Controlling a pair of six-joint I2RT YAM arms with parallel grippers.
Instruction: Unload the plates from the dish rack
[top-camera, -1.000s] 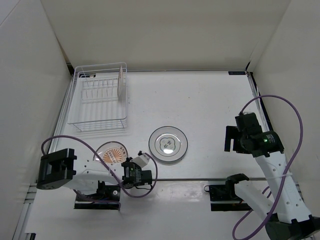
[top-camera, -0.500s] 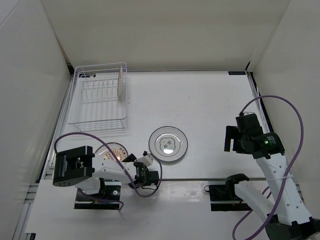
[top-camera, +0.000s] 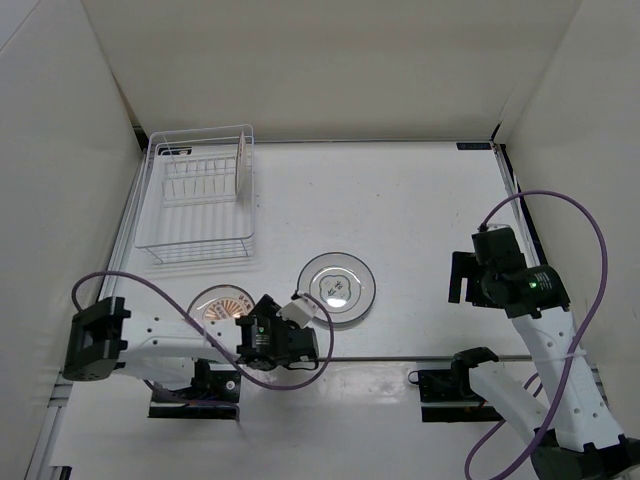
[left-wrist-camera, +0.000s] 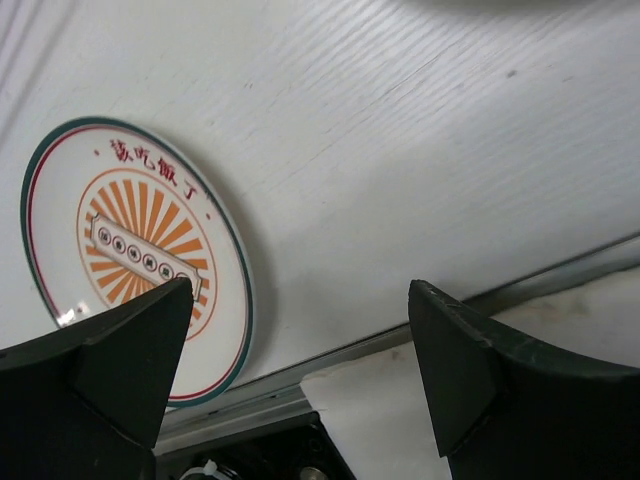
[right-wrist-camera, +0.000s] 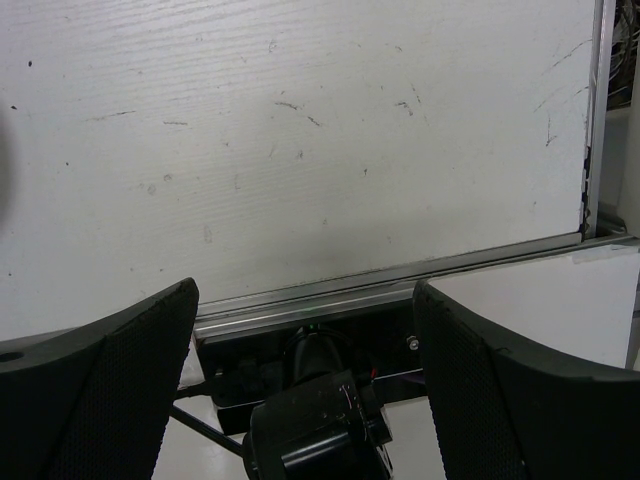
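Rack (top-camera: 198, 205) sits in the upper left of the top view, close to the left wall. One upright plate (top-camera: 241, 168) stands edge-on among the tines at the rack's right end; pattern not readable. White plate (top-camera: 338, 289), with a grey ring and small centre mark, lies flat on the table (top-camera: 420, 200) near frame centre, well apart from the rack. Orange plate (top-camera: 222, 303) lies flat to its lower left, near but not touching, with its lower edge hidden by the left arm. That arm lies low along the bottom of the frame. Left gripper (top-camera: 290, 340) is just below the gap between the two flat plates; finger spacing can't be read from up here. Right gripper (top-camera: 460, 277) hangs at the right of the frame, well apart from plates and rack.

Left wrist view: left gripper (left-wrist-camera: 300, 290) is released, jaws wide apart. Between them are bare table (left-wrist-camera: 400, 150), the right part of the orange plate, the metal rail (left-wrist-camera: 350, 345) at the table edge, and a pale surface and dark hardware beyond it. Orange plate (left-wrist-camera: 130, 255) fills the left of the frame: green rim, red ring, orange sunburst, red characters along the top. It lies flat, its lower part hidden behind the left finger (left-wrist-camera: 100, 380). Can't tell if finger and plate touch.

Right wrist view: right gripper (right-wrist-camera: 305, 290) is also released, fingers spread wide, holding nothing. Scuffed table (right-wrist-camera: 300, 120) fills the upper frame, the rail (right-wrist-camera: 400, 278) crosses the middle, and dark arm hardware sits at the bottom.
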